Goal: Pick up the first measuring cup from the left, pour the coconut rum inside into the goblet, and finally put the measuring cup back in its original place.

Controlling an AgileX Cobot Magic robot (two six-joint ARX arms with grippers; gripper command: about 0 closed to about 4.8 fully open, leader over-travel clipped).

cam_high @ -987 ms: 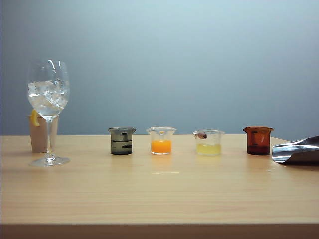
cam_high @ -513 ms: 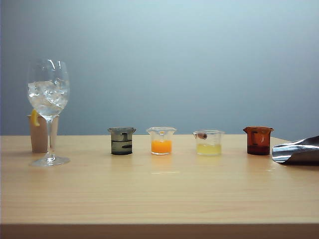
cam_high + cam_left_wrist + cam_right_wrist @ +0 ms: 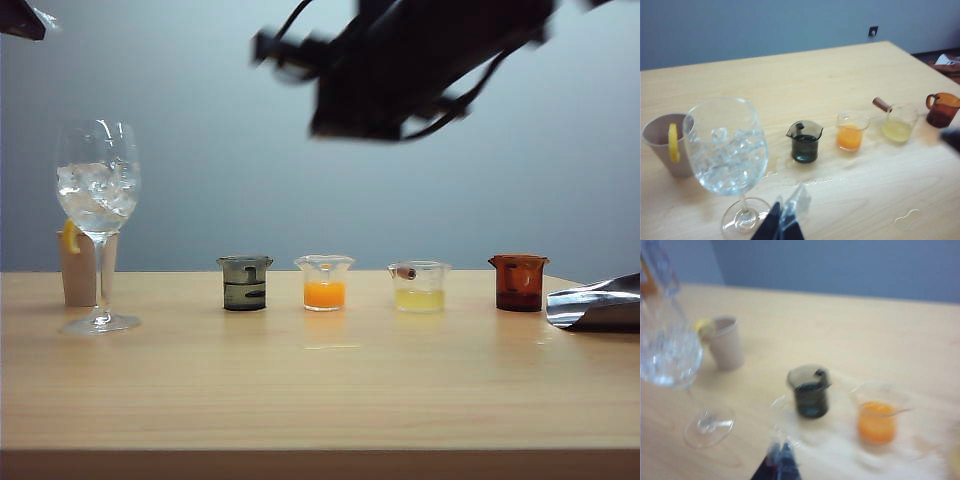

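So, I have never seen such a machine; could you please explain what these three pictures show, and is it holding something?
It is a robot with two arms, each ending in a two-finger gripper. One picture looks across the wooden table; the dark blur above is the right arm. The other two come from cameras on the wrists. The left gripper hovers near the goblet of ice; the right gripper hovers shut near the grey measuring cup. Also standing there: cups of orange liquid, pale yellow liquid, an amber-red cup and a beige cup with lemon. Nothing is held.
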